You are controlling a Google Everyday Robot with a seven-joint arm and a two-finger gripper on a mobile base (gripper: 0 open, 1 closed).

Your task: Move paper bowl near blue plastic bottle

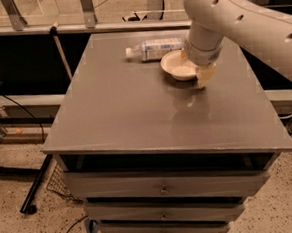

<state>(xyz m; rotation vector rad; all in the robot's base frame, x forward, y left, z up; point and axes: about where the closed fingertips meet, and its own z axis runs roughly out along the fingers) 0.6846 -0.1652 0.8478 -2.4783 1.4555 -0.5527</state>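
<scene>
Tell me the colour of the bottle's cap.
The cap is white, camera view. The gripper is at the paper bowl rim.

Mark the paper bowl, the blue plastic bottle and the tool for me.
paper bowl (176, 66): camera view, on its pale inside.
blue plastic bottle (156, 48): camera view, on the label; it lies on its side just behind the bowl.
tool (201, 70): camera view, on its tip at the bowl's right rim.

bowl (178, 65) just before bottle (154, 49) — jaws at its right rim
</scene>
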